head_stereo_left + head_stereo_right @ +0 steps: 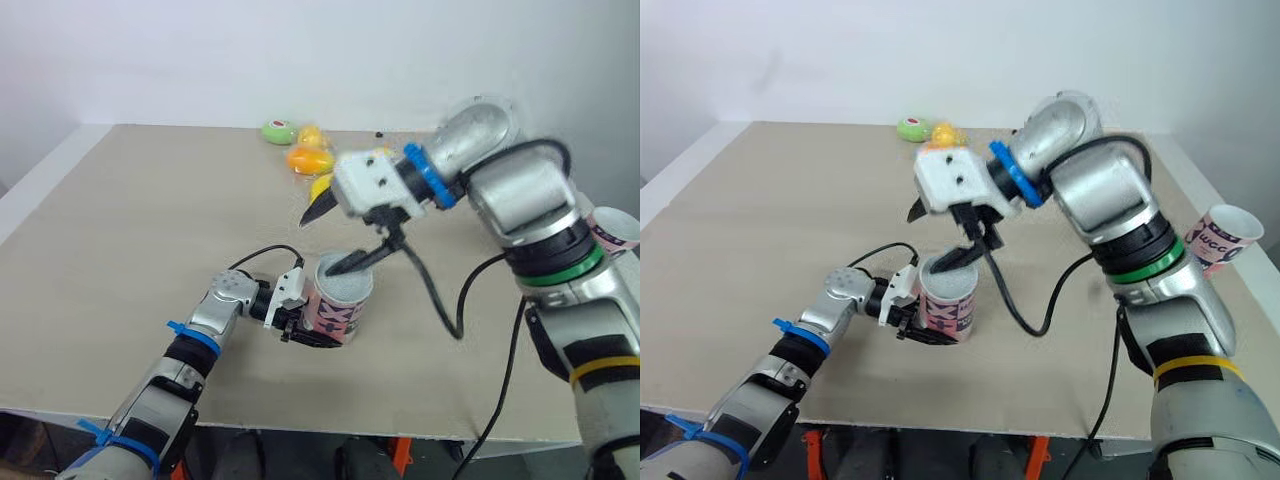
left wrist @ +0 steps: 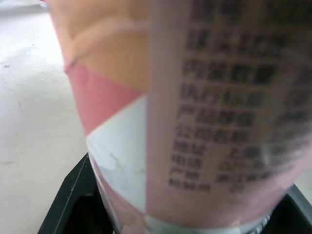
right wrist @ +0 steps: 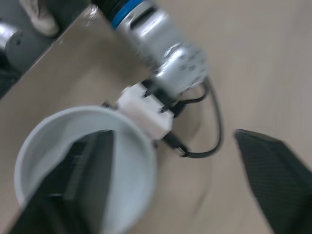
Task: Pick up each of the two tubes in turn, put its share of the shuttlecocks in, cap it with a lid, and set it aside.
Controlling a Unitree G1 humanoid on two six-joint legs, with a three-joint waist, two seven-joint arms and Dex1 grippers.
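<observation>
Item 1: pink-and-white tube (image 1: 340, 305), printed with text, upright on the bench (image 1: 120, 220), mouth open.

Item 2: left gripper (image 1: 312, 335), low against the tube's near side; its black fingers (image 2: 73, 195) clamp the tube's base from both sides.

Item 3: right gripper (image 1: 318, 246), directly above the tube, fingers spread wide. One finger (image 3: 87, 170) reaches down inside the tube's mouth; the other hangs outside the rim, over bare bench. A black cable (image 1: 440, 300) loops from this wrist to the right of the tube.

Item 4: second tube (image 1: 1223, 238), same pink print, well to the right of the first, at the bench's edge.

Item 5: small coloured pieces, one green (image 1: 279, 131) and one orange (image 1: 308, 158) (too blurred to name surely), well beyond the tube, near the far edge.
</observation>
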